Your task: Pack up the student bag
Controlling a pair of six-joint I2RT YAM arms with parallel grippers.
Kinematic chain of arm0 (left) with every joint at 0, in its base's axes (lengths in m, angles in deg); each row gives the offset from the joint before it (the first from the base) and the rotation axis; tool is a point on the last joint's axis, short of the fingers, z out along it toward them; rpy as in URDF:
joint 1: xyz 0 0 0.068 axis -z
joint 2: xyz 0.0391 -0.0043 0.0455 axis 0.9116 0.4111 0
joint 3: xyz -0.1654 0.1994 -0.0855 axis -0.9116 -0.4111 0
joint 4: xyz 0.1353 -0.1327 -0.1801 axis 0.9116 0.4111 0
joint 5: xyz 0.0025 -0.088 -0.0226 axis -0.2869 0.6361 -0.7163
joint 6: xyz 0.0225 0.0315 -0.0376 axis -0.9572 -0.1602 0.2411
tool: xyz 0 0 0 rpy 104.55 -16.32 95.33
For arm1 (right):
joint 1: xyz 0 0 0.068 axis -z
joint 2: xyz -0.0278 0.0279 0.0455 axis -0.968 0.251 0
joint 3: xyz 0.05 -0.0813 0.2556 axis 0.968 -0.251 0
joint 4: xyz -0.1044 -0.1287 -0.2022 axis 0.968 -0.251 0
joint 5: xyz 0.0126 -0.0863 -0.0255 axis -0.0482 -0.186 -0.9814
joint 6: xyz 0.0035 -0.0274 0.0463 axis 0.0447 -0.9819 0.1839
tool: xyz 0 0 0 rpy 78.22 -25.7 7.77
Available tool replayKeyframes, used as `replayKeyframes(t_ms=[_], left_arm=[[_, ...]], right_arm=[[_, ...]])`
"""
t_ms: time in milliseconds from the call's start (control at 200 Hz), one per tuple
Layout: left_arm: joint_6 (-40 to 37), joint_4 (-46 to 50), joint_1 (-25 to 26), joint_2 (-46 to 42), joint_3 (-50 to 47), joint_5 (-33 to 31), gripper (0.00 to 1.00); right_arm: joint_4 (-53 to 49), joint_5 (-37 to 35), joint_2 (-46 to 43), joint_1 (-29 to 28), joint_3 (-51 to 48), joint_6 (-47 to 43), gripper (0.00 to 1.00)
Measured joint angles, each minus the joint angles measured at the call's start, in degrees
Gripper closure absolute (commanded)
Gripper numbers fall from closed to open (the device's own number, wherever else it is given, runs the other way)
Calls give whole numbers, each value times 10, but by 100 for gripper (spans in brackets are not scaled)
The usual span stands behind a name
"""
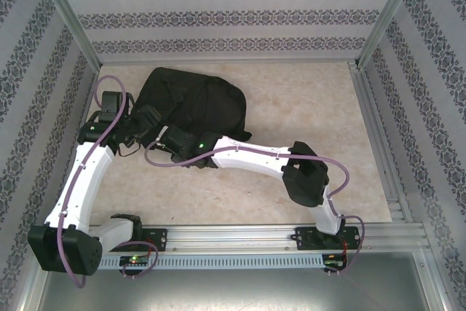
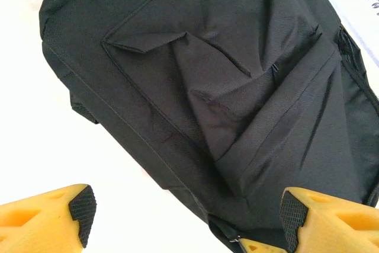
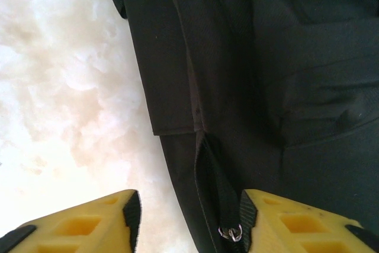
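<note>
Left gripper (image 2: 188, 208) and right gripper (image 3: 190, 211) gape empty over the student bag (image 1: 196, 100) edge; table (image 1: 306, 107) open rightward.

Top view high from the near side, wrist views close above the student bag (image 1: 193, 103), shared by all

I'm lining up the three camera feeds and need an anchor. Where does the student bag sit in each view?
Top external: the student bag lies left of centre, towards the far wall, on the pale table.
Left wrist: the bag covers the centre and right.
Right wrist: the bag takes the right half, and its strap runs to the bottom edge.
Shared landmark: the pale table along the bag's left edge.
</note>
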Motion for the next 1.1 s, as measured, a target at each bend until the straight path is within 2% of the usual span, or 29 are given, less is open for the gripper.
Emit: replayKeyframes(t_ms=[185, 295, 585, 665, 789, 884, 1099], left_arm=[[2, -7, -1, 0, -12, 2, 21], [3, -15, -1, -1, -26, 2, 22], [16, -43, -2, -1, -77, 21, 24], [17, -44, -2, -1, -82, 26, 24], [16, -52, -2, -1, -82, 35, 23], [16, -62, -6, -1, -83, 45, 23], [16, -73, -17, -7, -94, 52, 22]], right_arm=[[3, -2, 1, 21, 0, 15, 89], [14, 10, -5, 31, -8, 20, 100], [66, 67, -90, 42, -111, 64, 100], [82, 96, -110, 52, -135, 68, 74], [91, 144, -111, 63, -132, 46, 60], [92, 181, -109, 64, -129, 11, 55], [123, 205, -98, 63, -136, -116, 55]])
